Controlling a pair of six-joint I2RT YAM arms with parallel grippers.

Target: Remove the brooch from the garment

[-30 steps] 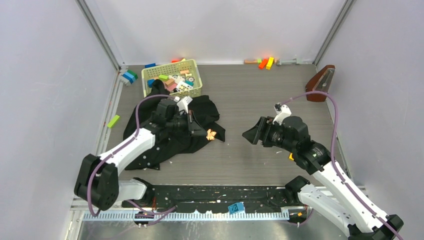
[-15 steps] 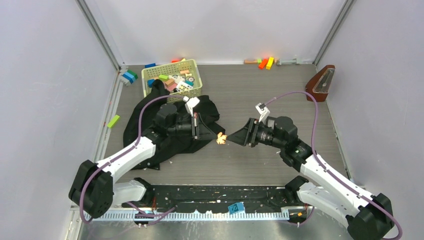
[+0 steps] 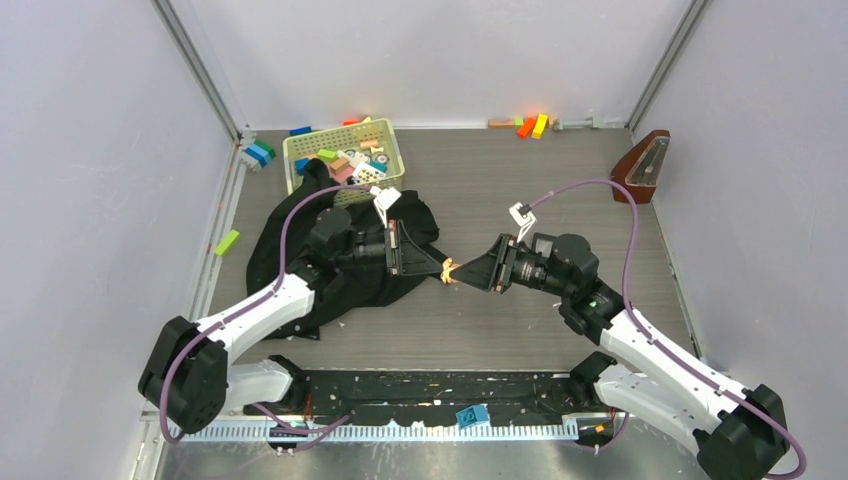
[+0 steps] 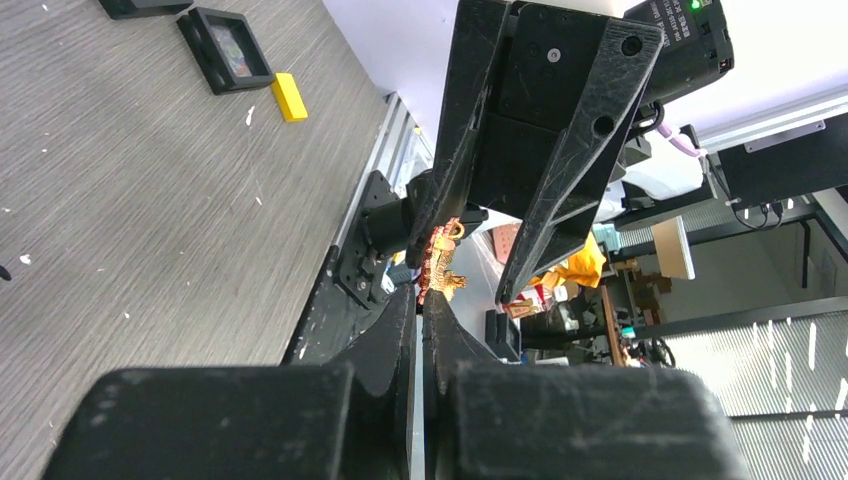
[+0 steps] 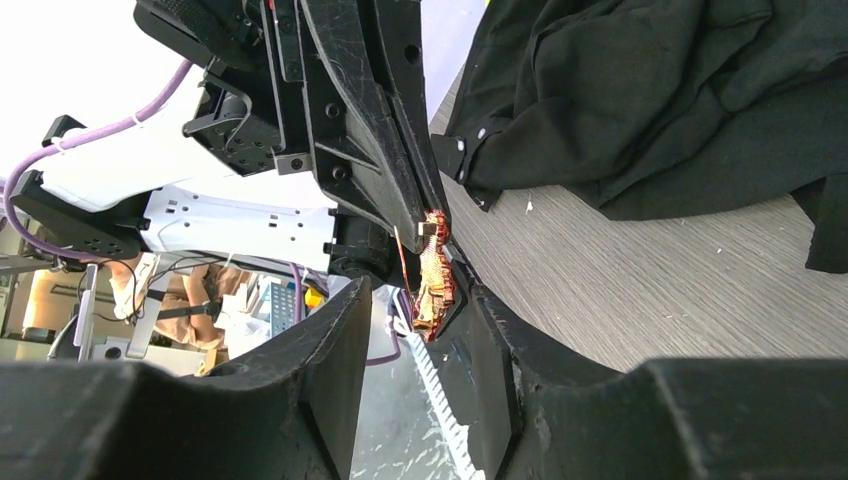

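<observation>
The brooch [image 3: 449,270], a tiny orange-red jagged ornament, hangs above the table just right of the black garment [image 3: 300,262]. My left gripper [image 3: 441,267] is shut on it; in the left wrist view the brooch [image 4: 441,262] sticks out past my closed fingertips [image 4: 400,310]. My right gripper [image 3: 462,277] faces the left one tip to tip. It is open, with one jaw on each side of the brooch [image 5: 435,275], which lies close to the right finger [image 5: 480,320]. The garment [image 5: 650,100] lies crumpled on the table, apart from the brooch.
A pale basket [image 3: 392,160] of toy blocks stands behind the garment. Loose blocks [image 3: 530,125] lie along the back wall and a green one [image 3: 227,242] at the left edge. A brown wedge-shaped object [image 3: 642,165] sits at the back right. Small black frames [image 4: 225,48] and a yellow block [image 4: 290,96] lie near the right arm.
My left gripper carried the brooch rightward off the garment. My right gripper moved left to meet it and narrowed its jaws around the brooch.
</observation>
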